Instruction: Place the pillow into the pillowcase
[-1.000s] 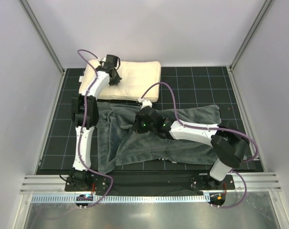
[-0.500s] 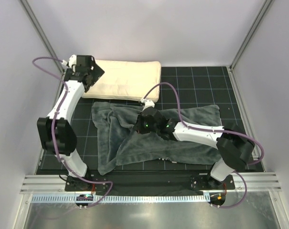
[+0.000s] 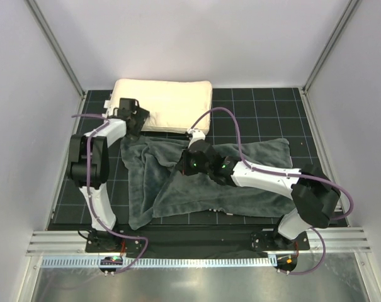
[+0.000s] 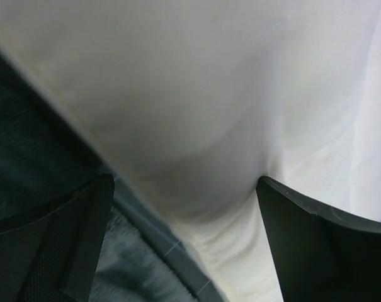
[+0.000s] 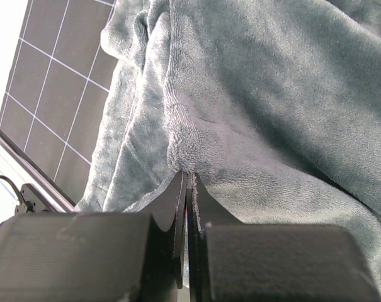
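Observation:
The cream pillow (image 3: 168,104) lies flat at the back of the mat. My left gripper (image 3: 133,118) is at its front left edge, open. In the left wrist view the pillow (image 4: 209,94) fills the frame, and its edge sits between the spread fingers (image 4: 322,251) of the left gripper (image 4: 184,229). The dark grey pillowcase (image 3: 221,182) lies rumpled in the middle of the mat, just in front of the pillow. My right gripper (image 3: 189,161) is shut on a raised fold of the pillowcase (image 5: 272,94) near its left part, the right gripper (image 5: 189,179) pinching plush fabric.
A black mat with a grid (image 3: 96,182) covers the table. White walls with metal posts (image 3: 58,56) close in the left, back and right. A metal rail (image 3: 196,242) runs along the near edge by the arm bases.
My left gripper has opened and come off the top of the pillow, swinging out left and then down to the pillow's front left edge. The right gripper has kept its pinch and barely moved.

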Controlling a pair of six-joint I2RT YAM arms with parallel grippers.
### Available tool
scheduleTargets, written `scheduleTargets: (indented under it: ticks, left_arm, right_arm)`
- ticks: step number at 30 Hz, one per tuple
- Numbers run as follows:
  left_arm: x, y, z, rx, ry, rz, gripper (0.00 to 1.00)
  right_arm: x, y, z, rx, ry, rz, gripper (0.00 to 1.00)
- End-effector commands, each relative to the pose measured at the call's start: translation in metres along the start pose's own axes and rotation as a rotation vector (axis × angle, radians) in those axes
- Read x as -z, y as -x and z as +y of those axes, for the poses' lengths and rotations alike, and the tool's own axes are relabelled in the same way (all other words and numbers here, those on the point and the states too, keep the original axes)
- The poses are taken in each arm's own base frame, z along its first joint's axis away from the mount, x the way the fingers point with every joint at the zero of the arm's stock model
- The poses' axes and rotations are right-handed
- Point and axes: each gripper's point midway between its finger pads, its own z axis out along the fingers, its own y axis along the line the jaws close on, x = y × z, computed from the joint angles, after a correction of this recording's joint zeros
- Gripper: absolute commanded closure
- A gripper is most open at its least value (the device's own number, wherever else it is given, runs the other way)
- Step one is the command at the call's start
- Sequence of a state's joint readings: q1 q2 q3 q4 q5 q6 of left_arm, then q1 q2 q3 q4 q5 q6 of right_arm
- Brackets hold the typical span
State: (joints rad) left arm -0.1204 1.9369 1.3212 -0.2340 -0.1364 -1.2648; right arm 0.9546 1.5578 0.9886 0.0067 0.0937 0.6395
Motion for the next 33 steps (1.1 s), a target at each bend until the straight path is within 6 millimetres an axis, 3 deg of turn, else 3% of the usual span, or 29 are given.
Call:
scheduleTargets:
  ticks: [1, 3, 5, 6, 9, 12, 13, 14, 15, 16, 17, 19, 20, 21, 24, 26, 27, 30, 31, 33]
  left_arm:
    - [-0.016, 0.013, -0.063, 0.069, -0.163, -0.075, 0.0]
    - [-0.025, 0.021, -0.082, 0.081, -0.21, -0.104, 0.01]
    - [-0.04, 0.027, -0.096, 0.072, -0.276, -0.138, 0.29]
    - [-0.04, 0.033, -0.107, 0.07, -0.311, -0.154, 0.6]
    - [-0.036, 0.048, -0.139, 0.063, -0.456, -0.163, 1.0]
    - [-0.006, 0.079, -0.16, 0.086, -0.536, -0.21, 1.0]
    - [0.001, 0.093, -0.153, 0.096, -0.523, -0.247, 1.0]
    - [0.031, 0.114, -0.159, 0.113, -0.544, -0.32, 1.0]
    - [0.048, 0.128, -0.156, 0.122, -0.542, -0.37, 1.0]
    - [0.051, 0.138, -0.134, 0.137, -0.497, -0.404, 1.0]
    - [0.091, 0.161, -0.137, 0.177, -0.528, -0.487, 1.0]
    - [0.118, 0.177, -0.126, 0.217, -0.545, -0.553, 1.0]
    - [0.128, 0.192, -0.109, 0.238, -0.527, -0.606, 1.0]
    - [0.16, 0.204, -0.112, 0.238, -0.576, -0.651, 1.0]
    - [0.214, 0.217, -0.101, 0.258, -0.582, -0.723, 1.0]
    - [0.224, 0.216, -0.082, 0.261, -0.542, -0.745, 1.0]
    - [0.255, 0.222, -0.079, 0.285, -0.576, -0.793, 1.0]
    - [0.276, 0.22, -0.056, 0.277, -0.526, -0.827, 1.0]
    - [0.3, 0.221, -0.053, 0.277, -0.547, -0.847, 1.0]
    - [0.308, 0.214, -0.043, 0.244, -0.525, -0.835, 1.0]
  right_arm:
    - [0.011, 0.024, 0.016, 0.005, 0.05, -0.084, 0.96]
    - [0.011, 0.024, 0.016, 0.006, 0.052, -0.085, 0.96]
    - [0.012, 0.023, 0.016, 0.004, 0.053, -0.083, 0.96]
    - [0.013, 0.022, 0.016, 0.004, 0.053, -0.082, 0.96]
    - [0.013, 0.019, 0.012, 0.001, 0.046, -0.082, 0.96]
    - [0.014, 0.016, 0.009, -0.003, 0.039, -0.077, 0.96]
    - [0.014, 0.015, 0.008, -0.003, 0.039, -0.077, 0.96]
    - [0.015, 0.015, 0.008, -0.007, 0.039, -0.082, 0.96]
    - [0.014, 0.015, 0.007, -0.009, 0.033, -0.081, 0.96]
    - [0.014, 0.014, 0.006, -0.011, 0.031, -0.08, 0.96]
    - [0.012, 0.013, 0.005, -0.016, 0.025, -0.078, 0.96]
    - [0.008, 0.011, 0.004, -0.021, 0.02, -0.064, 0.96]
    - [0.007, 0.01, 0.004, -0.022, 0.019, -0.06, 0.96]
    - [0.004, 0.009, 0.004, -0.028, 0.016, -0.053, 0.96]
    - [0.001, 0.011, 0.004, -0.04, 0.021, -0.055, 0.96]
    - [0.0, 0.01, 0.002, -0.043, 0.011, -0.055, 0.96]
    - [0.0, 0.011, 0.002, -0.045, 0.013, -0.054, 0.96]
    - [-0.001, 0.008, -0.003, -0.049, -0.003, -0.048, 0.96]
    - [-0.002, 0.006, -0.005, -0.05, -0.009, -0.043, 0.96]
    - [-0.004, 0.007, -0.008, -0.057, -0.019, -0.041, 0.96]
